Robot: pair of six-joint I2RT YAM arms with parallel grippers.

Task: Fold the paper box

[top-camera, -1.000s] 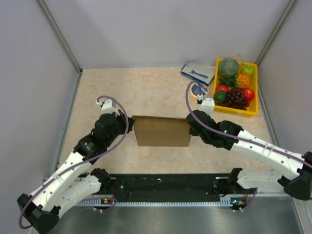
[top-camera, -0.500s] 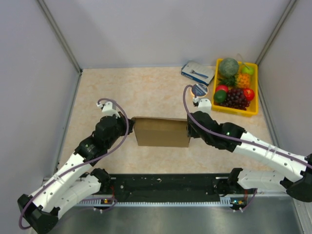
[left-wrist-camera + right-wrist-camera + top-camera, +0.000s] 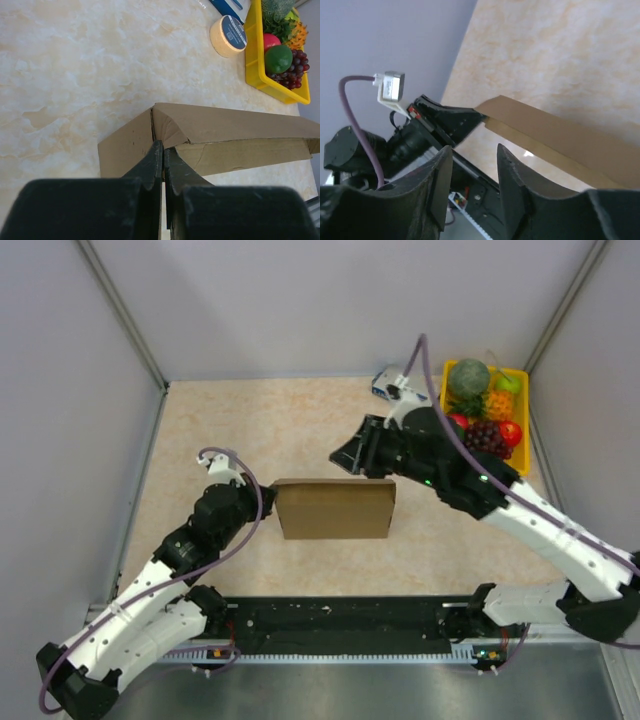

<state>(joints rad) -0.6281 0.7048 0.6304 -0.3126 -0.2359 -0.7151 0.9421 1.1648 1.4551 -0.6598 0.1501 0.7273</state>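
Observation:
The paper box [image 3: 335, 510], plain brown cardboard, stands partly folded on the table's middle. My left gripper [image 3: 270, 502] is at its left end; the left wrist view shows the fingers [image 3: 155, 160] shut on a cardboard edge of the box [image 3: 225, 125]. My right gripper [image 3: 345, 456] hangs above and behind the box, clear of it, jaws open and empty. In the right wrist view the open right gripper [image 3: 475, 155] looks down along the box's top edge [image 3: 560, 135] toward the left gripper [image 3: 450, 122].
A yellow fruit tray [image 3: 487, 470] sits at the back right, also in the left wrist view [image 3: 255, 60]. A blue-and-white carton [image 3: 392, 388] lies beside it, partly behind my right arm. A tape roll [image 3: 227, 35] lies near the tray. Walls enclose three sides.
My right gripper has left the box's right end, risen and swung back and left, now open. The left gripper still holds the left end. The box's right edge has shifted slightly.

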